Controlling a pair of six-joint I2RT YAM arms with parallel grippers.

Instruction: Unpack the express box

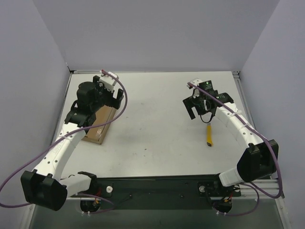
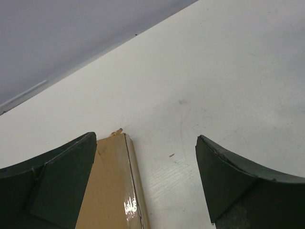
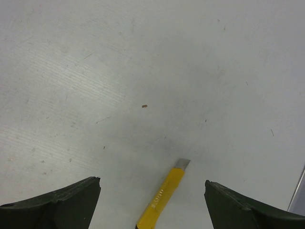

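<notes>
From above, the box (image 1: pixel 97 128) lies flat at the left side of the table (image 1: pixel 157 124). The left gripper (image 2: pixel 146 143) hangs spread wide and empty over the box's corner. The right gripper (image 3: pixel 152 183) is equally spread, with a yellow cutter (image 3: pixel 162 195) on the table between its fingers.

express box (image 1: pixel 98 128) half-hidden under left arm (image 1: pixel 66 143)

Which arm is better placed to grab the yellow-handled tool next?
Right: the right fingers, open, hover above the yellow-handled tool, which lies between them in the wrist view. The left fingers are over the express box.
</notes>
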